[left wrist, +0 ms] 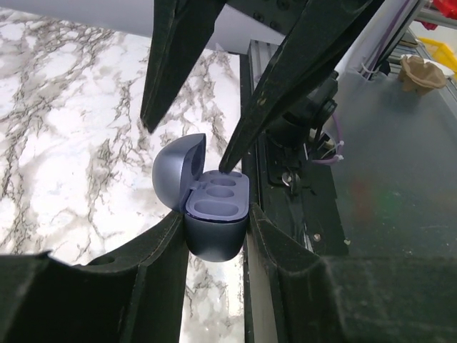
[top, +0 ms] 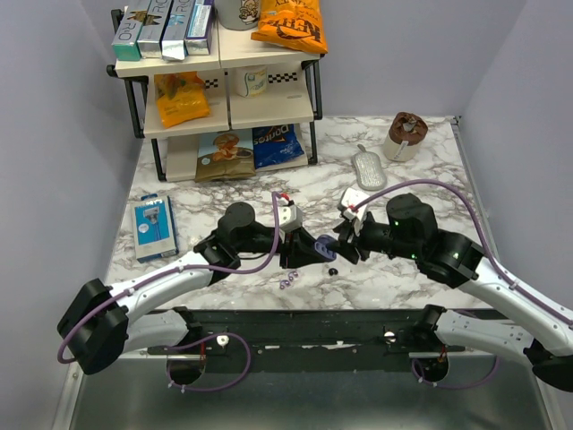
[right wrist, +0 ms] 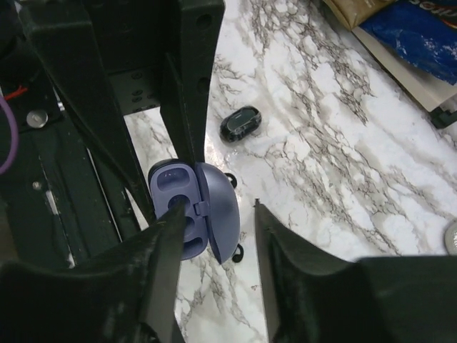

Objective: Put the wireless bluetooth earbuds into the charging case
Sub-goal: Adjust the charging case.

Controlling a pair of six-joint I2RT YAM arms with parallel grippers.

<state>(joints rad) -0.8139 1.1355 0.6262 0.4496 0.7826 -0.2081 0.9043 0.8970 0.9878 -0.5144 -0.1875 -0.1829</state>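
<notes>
The charging case (right wrist: 218, 214) is smooth, satin blue-grey plastic — matt beside the glossy black earbud (right wrist: 240, 123) case above it in the right wrist view. The left gripper (left wrist: 217, 216) is matt black, faintly grainy plastic; the bench (right wrist: 343, 179) is polished, marble-patterned.

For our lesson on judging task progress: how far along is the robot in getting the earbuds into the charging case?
Done: the left gripper holds the charging case with its lid open. In hand: the open right gripper hovers at the case, carrying nothing visible. Left: both wells look empty, and both earbuds lie on the table.
</notes>
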